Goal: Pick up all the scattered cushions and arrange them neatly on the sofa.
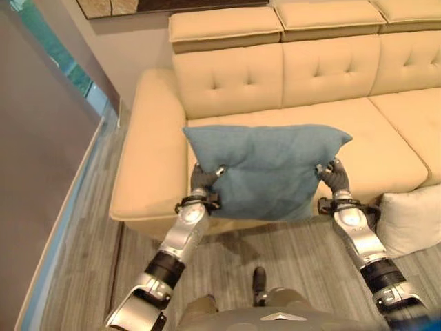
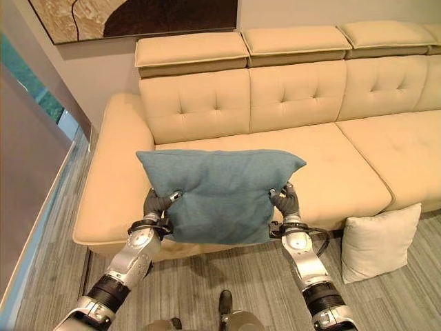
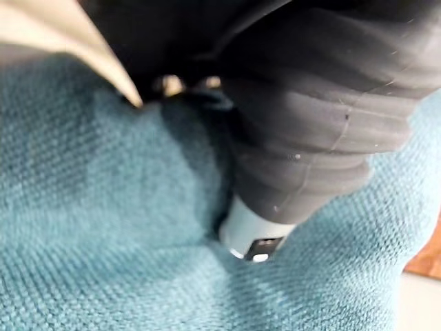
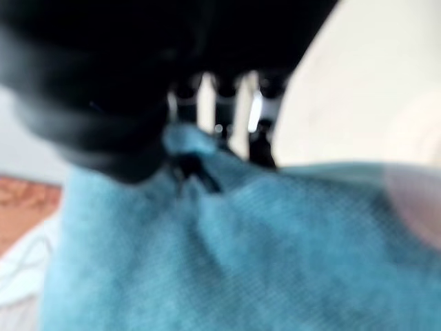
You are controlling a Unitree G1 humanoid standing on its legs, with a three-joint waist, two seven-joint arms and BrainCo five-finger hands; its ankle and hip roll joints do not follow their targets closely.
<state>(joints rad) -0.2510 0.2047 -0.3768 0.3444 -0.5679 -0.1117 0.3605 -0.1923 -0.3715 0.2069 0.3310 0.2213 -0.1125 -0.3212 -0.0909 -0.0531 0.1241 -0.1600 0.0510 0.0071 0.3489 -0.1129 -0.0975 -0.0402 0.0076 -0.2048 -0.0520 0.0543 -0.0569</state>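
Teal cushion (image 2: 219, 196) gripped at both side edges by left hand (image 2: 157, 203) and right hand (image 2: 286, 201), level above sofa (image 2: 289, 103) seat for placing; white cushion (image 2: 377, 241) waits on floor (image 2: 234, 276).

Silver-grey shells run along both arms here, the left arm (image 2: 134, 254) and the right arm (image 2: 301, 256), smooth and rounded, catching the light. Further back each forearm turns into a black cylindrical segment, then silver again. A black ring circles each wrist. Now the left hand (image 2: 157, 203): a dark ribbed cover, folds like a bellows, and its thumb (image 3: 251, 234) is pale silver with a dark tip. The right hand (image 2: 286, 201) has the same dark cover, with slim fingers (image 4: 224, 114) in a row.
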